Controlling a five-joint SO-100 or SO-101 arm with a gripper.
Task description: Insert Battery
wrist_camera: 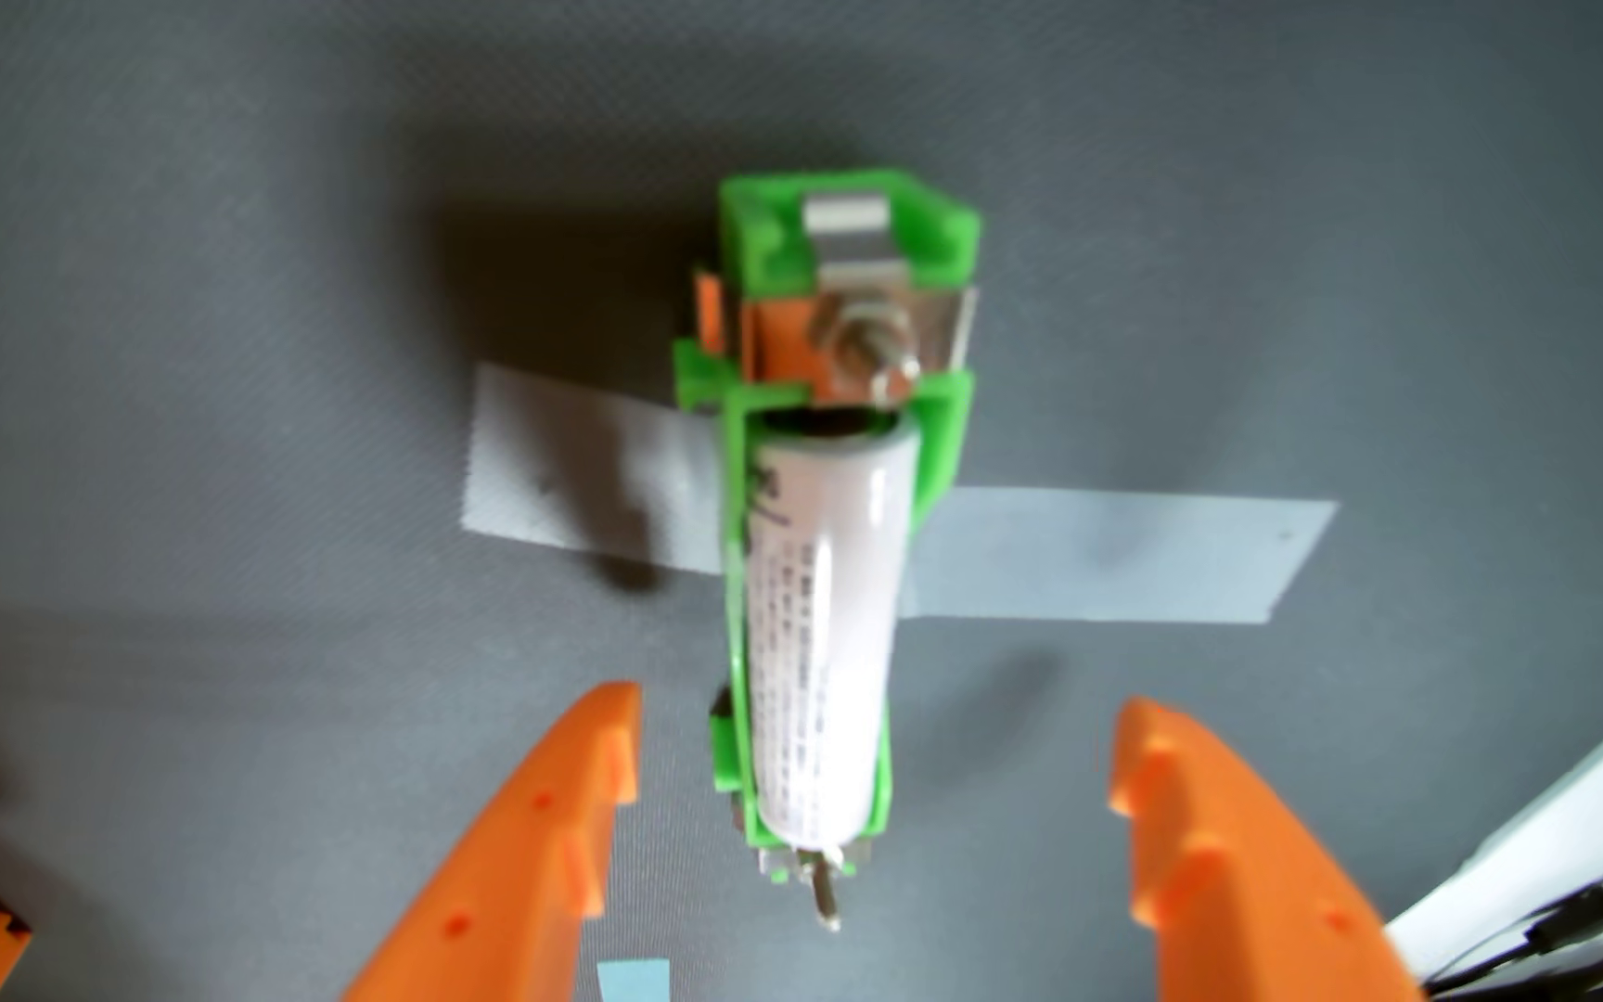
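- Currently, in the wrist view, the gripper (875,751) is entering from the bottom edge with its two orange fingers (528,867) spread wide apart and holding nothing.
- The white cylindrical battery (822,636) is lying lengthwise in the green holder (851,424), with its near end sitting between the two fingertips and touching neither.
- The holder's side rails are flanking the battery on both sides; the far end of the battery is resting close to the holder's cross wall, and whether it is touching it cannot be told.
- A metal contact assembly with a screw (865,337) is sitting just beyond that cross wall, and a bent metal clip (844,231) is sitting in the green bracket at the holder's far end.
- A small metal pin (827,891) is sticking out at the holder's near end.
- Strips of grey tape (1116,554) are running out from under the holder to the left and right across the dark grey mat (200,289).
- A small light blue patch (634,978) is showing on the mat at the bottom edge, between the fingers.
- A white object with black cables (1569,886) is occupying the lower right corner.
- The frame is slightly blurred, so the printing on the battery is not legible.
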